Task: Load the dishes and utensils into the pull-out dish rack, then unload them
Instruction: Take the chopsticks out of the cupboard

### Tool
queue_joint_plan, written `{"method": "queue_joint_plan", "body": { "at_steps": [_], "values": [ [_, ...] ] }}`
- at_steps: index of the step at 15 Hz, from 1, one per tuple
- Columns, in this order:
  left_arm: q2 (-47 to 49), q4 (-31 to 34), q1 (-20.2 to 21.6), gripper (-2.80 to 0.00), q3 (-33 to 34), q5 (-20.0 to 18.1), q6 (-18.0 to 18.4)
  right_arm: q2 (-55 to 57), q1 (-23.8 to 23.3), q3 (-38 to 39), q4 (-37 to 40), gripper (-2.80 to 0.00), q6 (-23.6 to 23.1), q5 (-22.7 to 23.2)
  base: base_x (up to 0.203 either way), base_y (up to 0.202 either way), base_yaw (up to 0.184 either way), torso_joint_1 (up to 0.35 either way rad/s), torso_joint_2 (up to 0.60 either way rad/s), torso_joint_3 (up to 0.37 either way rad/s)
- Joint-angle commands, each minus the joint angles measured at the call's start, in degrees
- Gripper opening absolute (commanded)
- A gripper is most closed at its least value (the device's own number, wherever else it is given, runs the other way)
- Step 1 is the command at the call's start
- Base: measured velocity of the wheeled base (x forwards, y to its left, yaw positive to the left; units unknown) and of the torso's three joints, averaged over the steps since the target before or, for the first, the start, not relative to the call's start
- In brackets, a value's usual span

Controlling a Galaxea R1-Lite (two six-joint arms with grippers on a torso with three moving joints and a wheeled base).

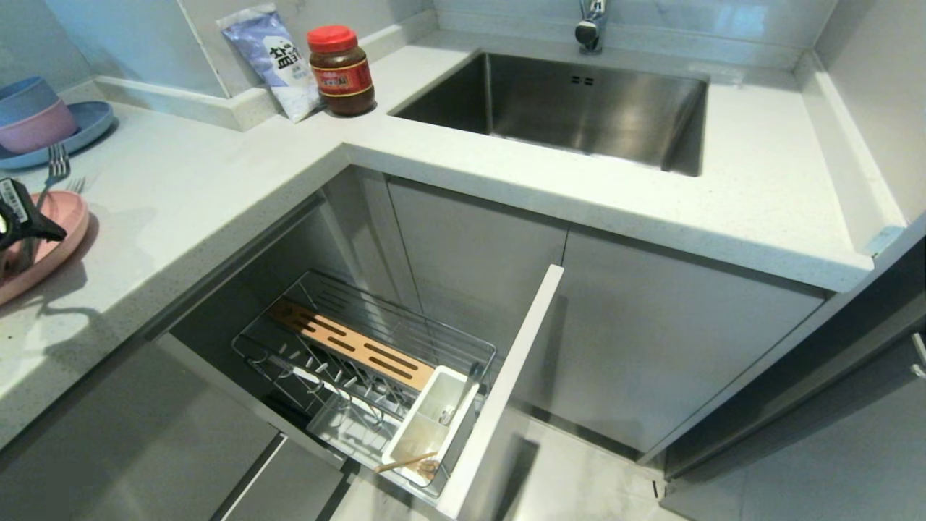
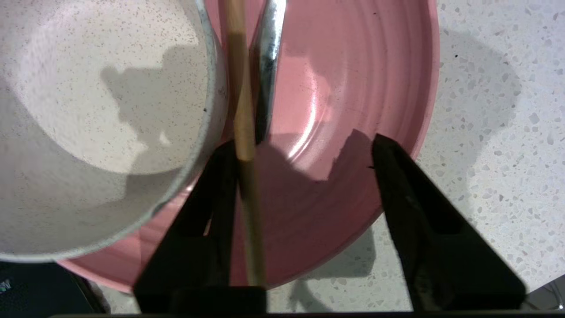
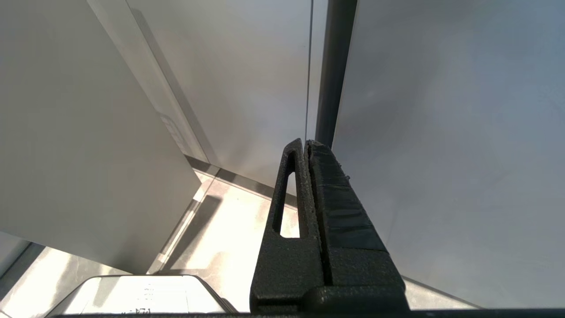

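My left gripper hangs open over the pale-pink plate at the counter's far left. One light-wood chopstick lies across the plate along the inner side of one finger; the other finger stands well clear of it. The silver fork rests on the plate beside the chopstick, and its tines show in the head view. The cream-white bowl sits on the plate. The pull-out dish rack stands open below, with another chopstick in its white caddy. My right gripper is shut and parked low by the cabinet fronts.
A blue plate with stacked blue and pink bowls sits at the counter's back left. A red-lidded jar and a salt bag stand in the corner. The steel sink lies to the right. The rack's grey front panel juts out.
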Motion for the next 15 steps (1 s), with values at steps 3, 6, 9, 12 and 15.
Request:
{"method": "queue_joint_plan", "body": {
  "at_steps": [3,6,9,12,15],
  "values": [
    [-1.22,0.18,-0.14,0.00,-0.01,-0.10,-0.41,-0.13,0.01,0.09,-0.02,-2.80,0.01,0.00,0.000,0.000,0.000,0.000,0.00,0.000],
    [-2.48,0.20,-0.60,0.00,0.49,-0.19,-0.47,-0.13,0.01,0.03,-0.02,-2.80,0.01,0.00,0.000,0.000,0.000,0.000,0.00,0.000],
    [-3.65,0.20,-1.06,0.00,1.25,-0.27,-0.48,-0.13,0.01,0.08,-0.02,-2.80,0.01,0.00,0.000,0.000,0.000,0.000,0.00,0.000],
    [-6.25,0.04,-2.18,-2.80,2.86,-0.28,-0.56,-0.13,0.01,0.06,-0.02,-2.80,0.01,0.00,0.000,0.000,0.000,0.000,0.00,0.000],
    [-10.32,-0.04,-3.74,-2.80,4.89,-0.27,-0.56,-0.16,0.01,0.05,-0.02,-2.80,0.01,0.00,0.000,0.000,0.000,0.000,0.00,0.000]
  ]
}}
